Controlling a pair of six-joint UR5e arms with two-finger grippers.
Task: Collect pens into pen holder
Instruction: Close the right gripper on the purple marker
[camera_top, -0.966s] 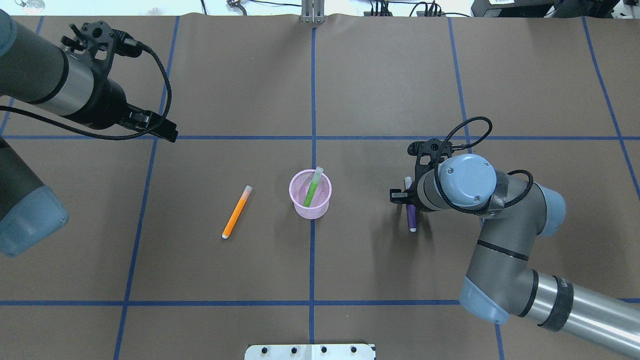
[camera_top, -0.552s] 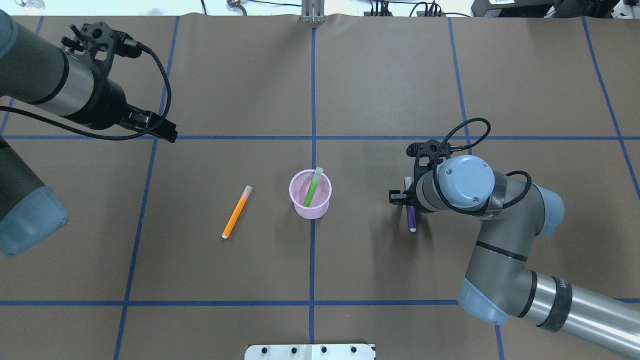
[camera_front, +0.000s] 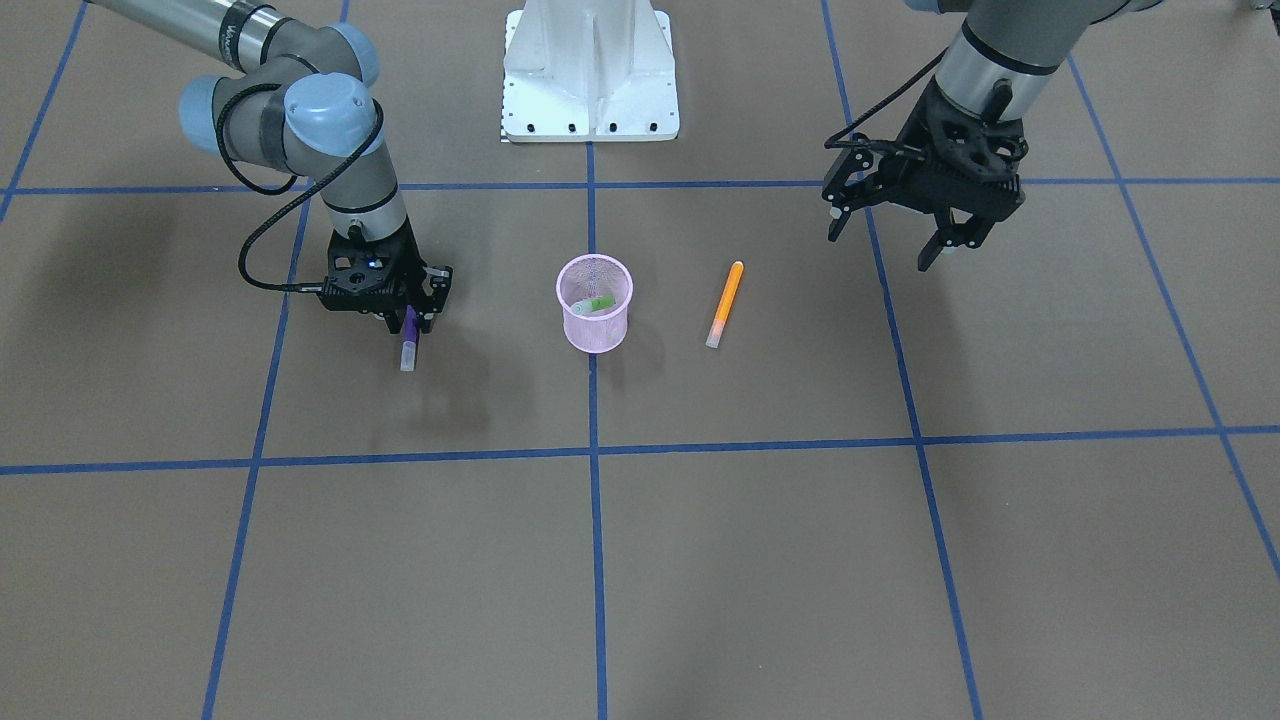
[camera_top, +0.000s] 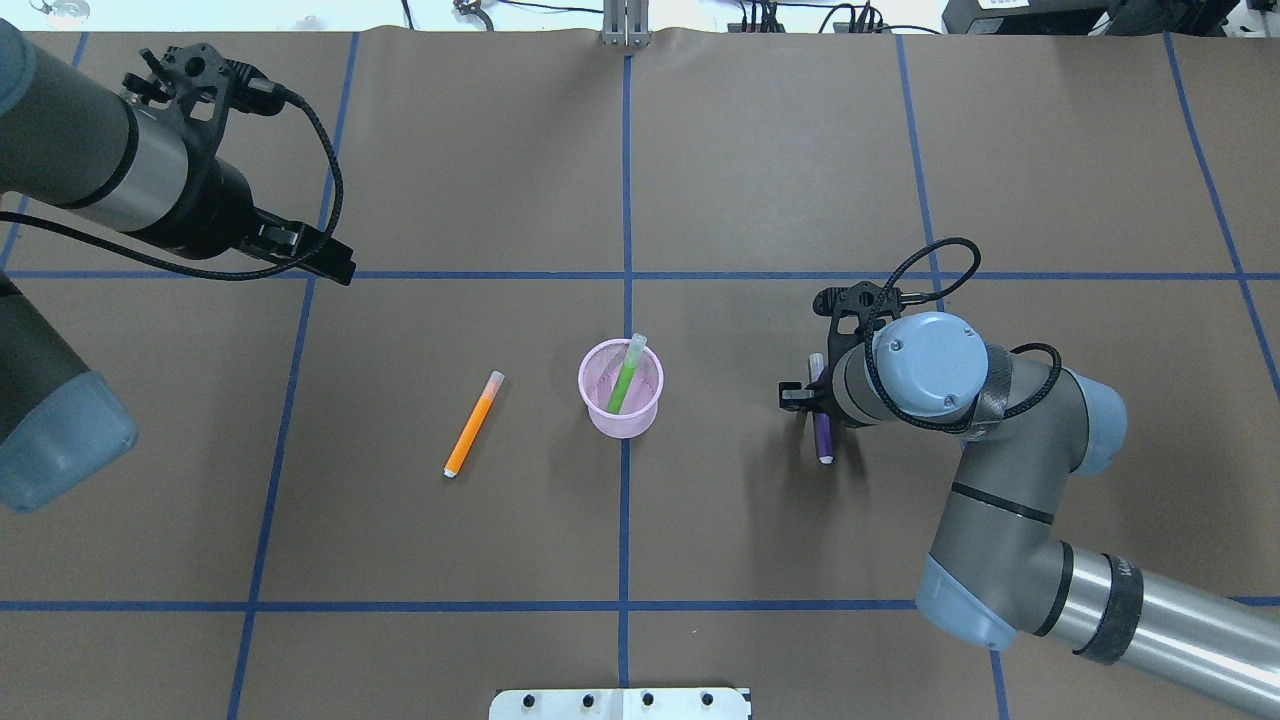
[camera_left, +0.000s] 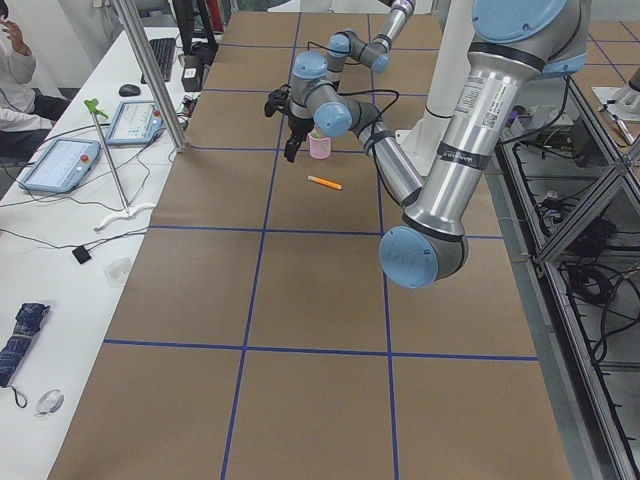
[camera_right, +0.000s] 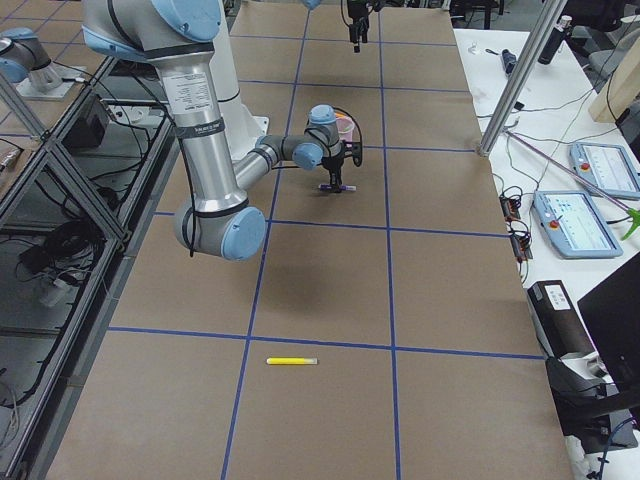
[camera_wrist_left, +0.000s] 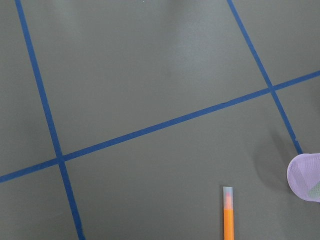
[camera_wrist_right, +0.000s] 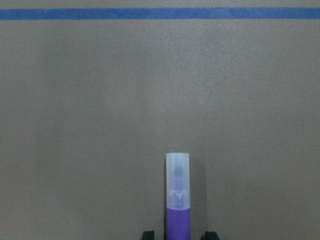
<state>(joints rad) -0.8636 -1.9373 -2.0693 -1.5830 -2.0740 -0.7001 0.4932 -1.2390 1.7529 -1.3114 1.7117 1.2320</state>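
Right gripper (camera_front: 409, 320) low, astride purple pen (camera_front: 408, 343) (flat)

even, bright light (soft shadows)

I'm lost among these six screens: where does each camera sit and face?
Front-facing: across the table, facing the robot's base; left arm at view's right.
Overhead: behind the robot, looking down; right arm at right, pen holder central.
Exterior left: table's end; left arm near, large.
Exterior right: opposite end; right arm near.
Left wrist: looks down at orange pen; no fingers visible.
Right wrist: looks down at purple pen between its fingers.
Shared: front-facing and overhead both show pen holder and orange pen.
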